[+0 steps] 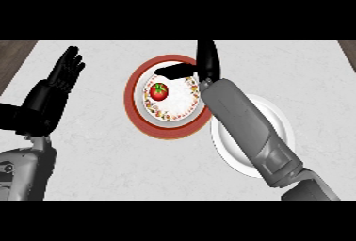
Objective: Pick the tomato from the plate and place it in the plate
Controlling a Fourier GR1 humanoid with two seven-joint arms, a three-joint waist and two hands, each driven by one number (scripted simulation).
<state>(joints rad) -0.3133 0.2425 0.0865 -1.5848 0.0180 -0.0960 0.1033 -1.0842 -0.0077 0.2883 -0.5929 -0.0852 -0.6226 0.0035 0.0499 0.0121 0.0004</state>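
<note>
Now the right hand (198, 66) hangs spread open over the far rim of the red-rimmed plate (139, 77), thumb stretched leftward; the tomato (159, 92) lies just below the thumb, untouched. Beneath its forearm sits a white plate (281, 127). Well apart, the left hand (59, 80) rests open.

Glossy red tomato (159, 92) on a glazed-looking patterned plate (182, 111), matt marbled counter (104, 155)

I see a pale grey table (104, 155) with faint marks filling most of the frame. Dark brown wood (14, 49) shows at the upper left and upper right corners.
</note>
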